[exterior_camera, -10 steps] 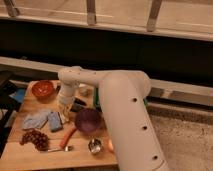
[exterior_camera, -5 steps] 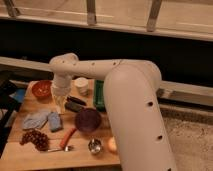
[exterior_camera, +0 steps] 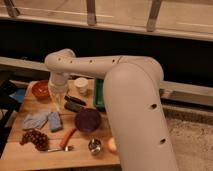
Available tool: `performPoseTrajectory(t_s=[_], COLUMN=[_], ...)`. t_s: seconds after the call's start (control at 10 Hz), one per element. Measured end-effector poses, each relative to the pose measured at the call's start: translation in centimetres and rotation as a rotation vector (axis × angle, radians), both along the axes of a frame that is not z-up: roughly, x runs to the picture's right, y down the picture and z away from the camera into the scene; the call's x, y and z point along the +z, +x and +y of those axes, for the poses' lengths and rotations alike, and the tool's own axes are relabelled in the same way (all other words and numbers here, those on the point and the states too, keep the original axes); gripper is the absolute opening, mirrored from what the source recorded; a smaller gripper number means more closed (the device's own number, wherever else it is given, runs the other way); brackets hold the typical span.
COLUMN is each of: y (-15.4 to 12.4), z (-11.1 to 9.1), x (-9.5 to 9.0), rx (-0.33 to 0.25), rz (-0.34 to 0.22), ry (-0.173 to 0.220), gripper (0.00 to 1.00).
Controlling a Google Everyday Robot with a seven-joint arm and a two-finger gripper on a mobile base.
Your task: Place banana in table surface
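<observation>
My gripper [exterior_camera: 58, 95] hangs from the white arm [exterior_camera: 100, 65] over the back left of the wooden table surface [exterior_camera: 20, 155]. It sits between the orange bowl [exterior_camera: 39, 89] and the white cup [exterior_camera: 81, 85], well above the tabletop. I cannot make out the banana as a separate thing; it is hidden at the gripper or out of view. The purple bowl [exterior_camera: 88, 120] stands to the right and in front of the gripper.
A green tray [exterior_camera: 98, 92] is behind the purple bowl, mostly under the arm. Dark items [exterior_camera: 74, 104] lie right of the gripper. Blue cloths [exterior_camera: 42, 120], a dark grape cluster [exterior_camera: 35, 139], an orange-red stick [exterior_camera: 67, 137], a metal cup [exterior_camera: 95, 146] and a round yellow-orange fruit [exterior_camera: 112, 145] lie in front.
The gripper has moved up, with hardly any sideways movement. The arm's wrist has risen with it.
</observation>
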State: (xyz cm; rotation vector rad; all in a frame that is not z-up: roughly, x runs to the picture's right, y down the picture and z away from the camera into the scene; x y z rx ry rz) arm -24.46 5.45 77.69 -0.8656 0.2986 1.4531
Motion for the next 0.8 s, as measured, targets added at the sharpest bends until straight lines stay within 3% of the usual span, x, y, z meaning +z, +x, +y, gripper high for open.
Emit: performPoseTrajectory(t_s=[0.3,0.5,0.8], y=[0.7,1.1,1.2], z=[3.3,4.3,6.6], x=[3.0,3.9,5.5], rx=[0.012,0.025,0.017], rz=[0.007,0.009,0.016], ry=[-0.066,-0.102,-0.17], gripper=[0.02,0.17,0.49])
